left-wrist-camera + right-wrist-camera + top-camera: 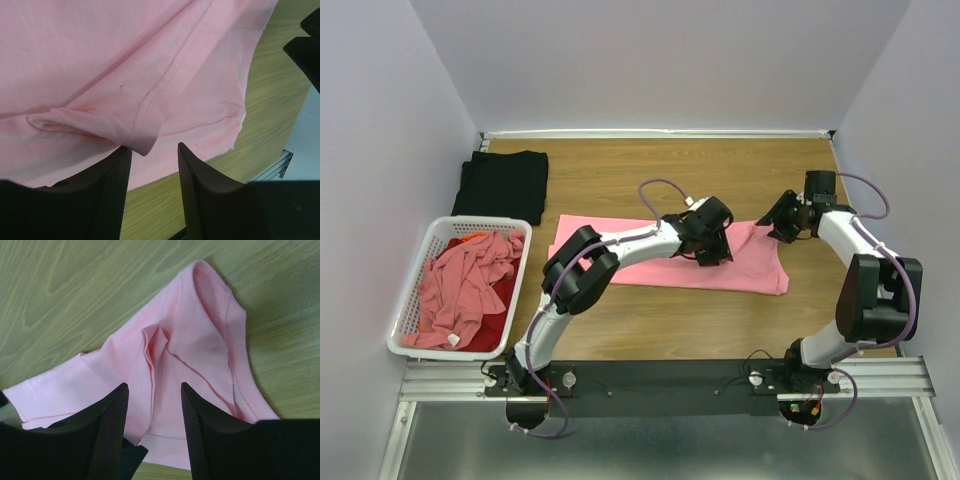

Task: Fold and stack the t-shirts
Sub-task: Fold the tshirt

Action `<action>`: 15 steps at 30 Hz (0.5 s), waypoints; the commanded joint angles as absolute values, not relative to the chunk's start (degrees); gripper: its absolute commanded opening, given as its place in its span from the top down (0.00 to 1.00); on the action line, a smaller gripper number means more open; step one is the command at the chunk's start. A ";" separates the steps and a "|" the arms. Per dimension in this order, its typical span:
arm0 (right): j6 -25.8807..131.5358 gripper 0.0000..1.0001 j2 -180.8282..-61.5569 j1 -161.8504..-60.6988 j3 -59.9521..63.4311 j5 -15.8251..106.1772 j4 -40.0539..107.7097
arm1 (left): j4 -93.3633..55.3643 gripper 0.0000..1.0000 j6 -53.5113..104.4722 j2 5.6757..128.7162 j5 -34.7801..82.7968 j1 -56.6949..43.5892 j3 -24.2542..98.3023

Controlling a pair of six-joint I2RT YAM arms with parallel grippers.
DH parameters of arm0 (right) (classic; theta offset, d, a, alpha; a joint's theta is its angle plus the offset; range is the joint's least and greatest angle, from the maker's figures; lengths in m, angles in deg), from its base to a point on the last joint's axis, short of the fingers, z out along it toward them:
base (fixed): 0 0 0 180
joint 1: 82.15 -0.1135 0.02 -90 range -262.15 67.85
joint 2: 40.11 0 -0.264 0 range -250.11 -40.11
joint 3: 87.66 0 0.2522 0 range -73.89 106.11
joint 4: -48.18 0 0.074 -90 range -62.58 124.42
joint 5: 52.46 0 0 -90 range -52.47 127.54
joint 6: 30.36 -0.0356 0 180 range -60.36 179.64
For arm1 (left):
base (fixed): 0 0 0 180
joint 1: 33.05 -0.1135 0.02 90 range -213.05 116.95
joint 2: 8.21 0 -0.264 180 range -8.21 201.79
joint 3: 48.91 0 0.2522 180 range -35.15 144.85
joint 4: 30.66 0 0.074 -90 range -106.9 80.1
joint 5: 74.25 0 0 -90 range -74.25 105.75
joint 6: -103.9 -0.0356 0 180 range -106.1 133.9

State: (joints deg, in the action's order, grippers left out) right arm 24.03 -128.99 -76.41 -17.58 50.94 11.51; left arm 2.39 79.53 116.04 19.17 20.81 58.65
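A salmon-pink t-shirt [650, 255] lies half folded across the middle of the wooden table. My left gripper [712, 252] hovers over its right part, open and empty; in the left wrist view the fingers [112, 180] stand just off a folded sleeve corner [142, 145]. My right gripper [782, 230] is at the shirt's right end, open and empty; in the right wrist view its fingers [202, 425] straddle a bunched crease [155, 340] near the collar [220, 295]. A folded black t-shirt [503, 184] lies at the back left. More pink and red shirts [465, 285] fill the basket.
A white slatted plastic basket [420, 258] stands at the left edge of the table. Walls close in the back and both sides. The metal mounting rail [660, 378] runs along the near edge.
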 commanded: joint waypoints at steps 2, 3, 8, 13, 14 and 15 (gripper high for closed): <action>23.61 0.46 -131.25 -76.08 -14.83 51.77 12.80 | 1.65 0.52 80.70 116.94 16.98 19.86 59.60; 23.61 0.46 -131.52 -76.08 -14.66 51.77 12.89 | 1.65 0.53 80.78 117.12 17.24 19.77 59.69; 23.26 0.46 -133.10 -76.08 -13.52 51.34 13.33 | 1.74 0.63 80.87 117.38 17.59 19.42 59.51; 22.82 0.46 -135.73 -76.08 -12.46 51.68 13.86 | 1.65 0.75 80.96 117.56 18.56 19.07 59.43; 22.82 0.46 -136.00 -76.08 -12.37 51.86 14.03 | 1.65 0.77 80.87 117.65 18.56 19.07 59.51; 22.73 0.46 -136.52 -76.08 -12.20 52.12 14.38 | 1.56 0.81 80.79 117.65 18.56 18.98 59.43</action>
State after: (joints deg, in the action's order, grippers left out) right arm 23.55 -134.50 -76.41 -13.93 50.97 12.75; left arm 2.33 80.42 116.17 18.99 19.39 58.68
